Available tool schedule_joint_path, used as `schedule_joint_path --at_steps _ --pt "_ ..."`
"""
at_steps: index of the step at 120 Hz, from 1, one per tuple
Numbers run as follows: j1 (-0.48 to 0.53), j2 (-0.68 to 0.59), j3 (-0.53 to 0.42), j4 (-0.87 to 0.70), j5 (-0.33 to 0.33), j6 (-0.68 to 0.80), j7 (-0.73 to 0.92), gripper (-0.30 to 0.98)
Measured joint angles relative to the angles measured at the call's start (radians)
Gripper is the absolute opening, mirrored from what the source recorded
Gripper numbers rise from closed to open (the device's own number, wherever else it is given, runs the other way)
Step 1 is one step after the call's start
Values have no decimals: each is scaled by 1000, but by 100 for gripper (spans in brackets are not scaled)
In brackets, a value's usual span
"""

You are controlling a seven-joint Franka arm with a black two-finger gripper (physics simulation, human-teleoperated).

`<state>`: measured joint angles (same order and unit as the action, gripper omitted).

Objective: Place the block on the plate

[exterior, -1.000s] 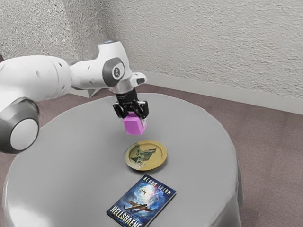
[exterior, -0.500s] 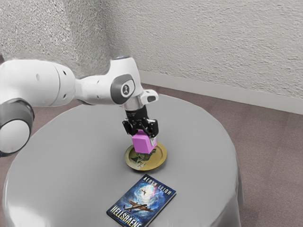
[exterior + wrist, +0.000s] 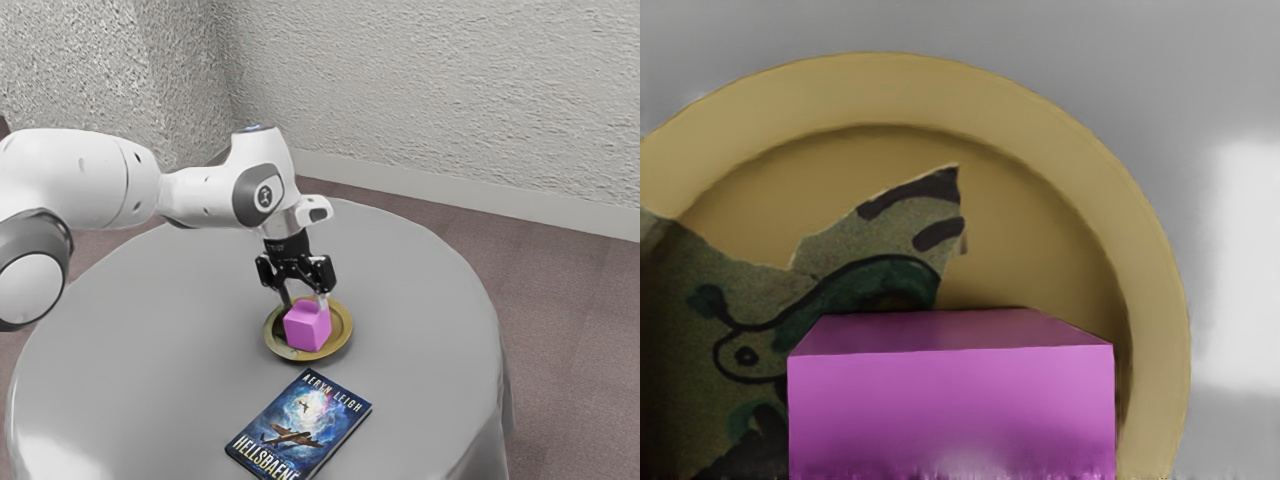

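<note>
The black gripper (image 3: pixel 304 299) is just above the plate in the exterior view, its two fingers spread apart at the top of the pink block (image 3: pixel 307 328). That block rests on the round yellow plate (image 3: pixel 342 340), inside its rim. In the wrist view the block (image 3: pixel 952 410) lies at the lower edge, with the plate (image 3: pixel 1080 150) and its dark green drawing around and beyond it. The block hides part of the plate.
A dark blue book (image 3: pixel 300 425) lies on the round grey table (image 3: pixel 150 350), on the near side of the plate in the exterior view. Textured walls stand beyond the table.
Held in the gripper before, the block moved over the plate and then went down onto it. The fingers have opened, and the hand is now higher relative to the block.
</note>
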<state>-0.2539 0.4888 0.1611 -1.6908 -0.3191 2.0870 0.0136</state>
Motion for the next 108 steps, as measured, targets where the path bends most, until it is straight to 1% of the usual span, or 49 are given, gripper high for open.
schedule_joint_path --at_steps 8,16,30,39,52,66,90,108 --pt "-3 -23 1 -1 11 -1 1 61" --pt "-5 -47 0 0 43 -2 1 63" --pt "-17 -66 -1 21 142 -4 9 65" --pt "-19 -68 1 54 185 -14 32 66" --pt "-20 -72 3 129 218 -67 72 67" --pt "-26 -72 -4 219 288 -153 115 68" --pt "-48 -134 -5 243 336 -259 202 68" --pt "-51 -161 -3 246 353 -319 252 68"
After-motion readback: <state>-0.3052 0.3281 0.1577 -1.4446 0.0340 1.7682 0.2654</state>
